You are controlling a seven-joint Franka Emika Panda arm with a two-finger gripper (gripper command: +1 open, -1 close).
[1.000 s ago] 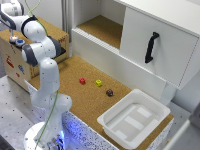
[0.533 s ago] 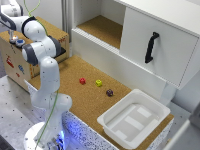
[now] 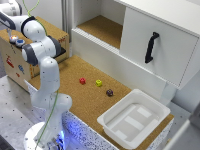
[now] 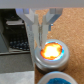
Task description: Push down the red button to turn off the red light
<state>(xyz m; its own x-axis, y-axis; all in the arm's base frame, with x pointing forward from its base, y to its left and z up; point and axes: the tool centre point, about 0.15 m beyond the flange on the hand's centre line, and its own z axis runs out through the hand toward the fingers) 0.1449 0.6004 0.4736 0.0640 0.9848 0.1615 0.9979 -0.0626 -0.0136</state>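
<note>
The red button (image 4: 52, 51) glows orange-red in a round grey housing, lit, in the wrist view. My gripper (image 4: 40, 41) is shut and empty, with its fingertips (image 4: 34, 35) right at the button's edge, just above it. In the exterior view the gripper (image 3: 11, 33) hangs over the top of the wooden box (image 3: 14, 62) at the exterior view's left, and the red button (image 3: 13, 38) shows only as a small reddish spot beneath it. A blue button (image 4: 55, 79) sits beside the red one.
On the cork table lie a small red cube (image 3: 82, 80), a yellow cube (image 3: 99, 83) and a dark small object (image 3: 109, 92). A white tray (image 3: 111, 124) stands at the front. A white cabinet with a black handle (image 3: 151, 47) and an open shelf (image 3: 102, 27) stands behind.
</note>
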